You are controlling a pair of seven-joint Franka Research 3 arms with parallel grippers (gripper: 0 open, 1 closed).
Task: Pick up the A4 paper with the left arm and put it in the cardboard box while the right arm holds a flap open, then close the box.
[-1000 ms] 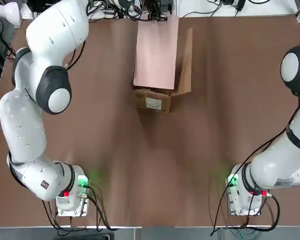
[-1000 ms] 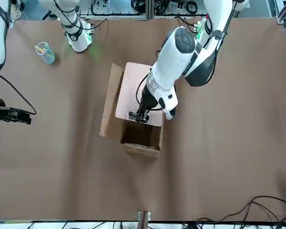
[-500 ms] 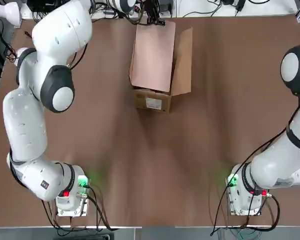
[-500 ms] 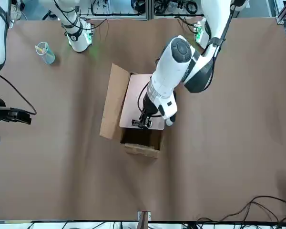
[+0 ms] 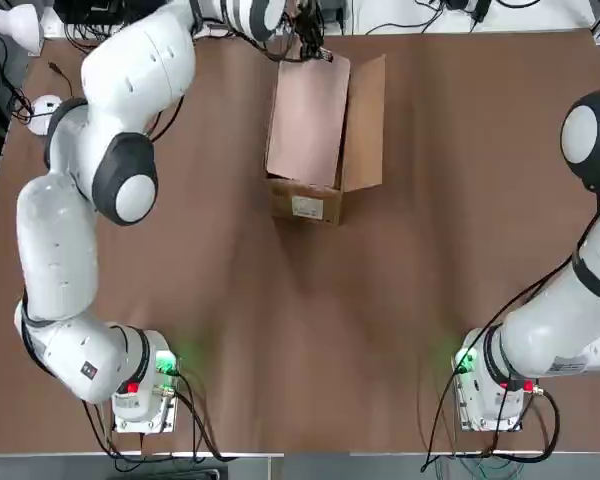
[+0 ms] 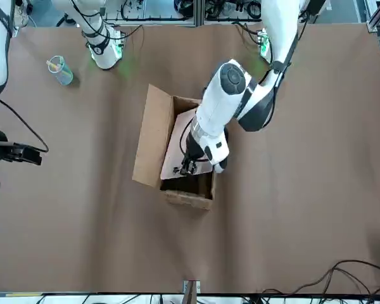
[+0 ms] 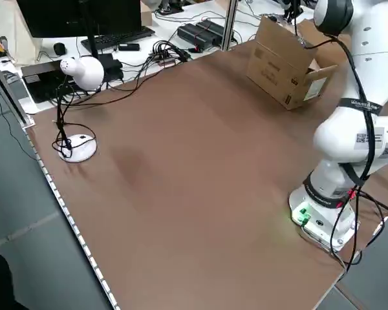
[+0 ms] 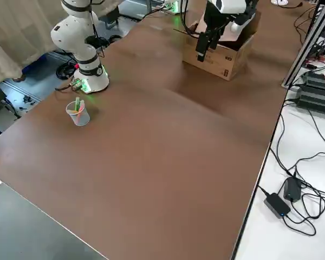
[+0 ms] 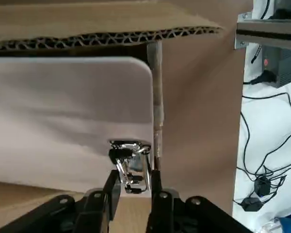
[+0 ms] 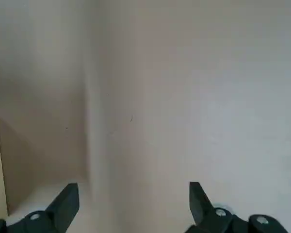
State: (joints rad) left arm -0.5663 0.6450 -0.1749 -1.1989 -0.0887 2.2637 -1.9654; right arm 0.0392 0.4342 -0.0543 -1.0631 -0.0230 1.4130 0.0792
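Paper point(image 5: 308, 115) up top-centre of the overhead frame, tilted, lower end already down in the box point(image 5: 305, 205), upper end sticking out past the far rim. Pinched by its metal clip point(image 9: 131, 165) in the left gripper point(image 9: 132, 187), fingers point(image 9: 110, 187) closed tight on the clip alone. One long flap point(image 5: 365, 125) standing open on the right side of the box in the overhead view, nothing holding it.

Right gripper point(image 10: 133, 206) nowhere near, jaws spread wide, empty, facing bare table at far left of the front view.

Risks from here, as a judgement: flap swinging back onto the sheet, since nothing props it. Sheet's corner sitting close to but clear of the corrugated wall in the wrist view, so jamming or buckling likely if pushed down at this slant. Grip on a small clip only, so twisting or slipping out under any side load. Snagged sheet dragging the light box across the table, too.
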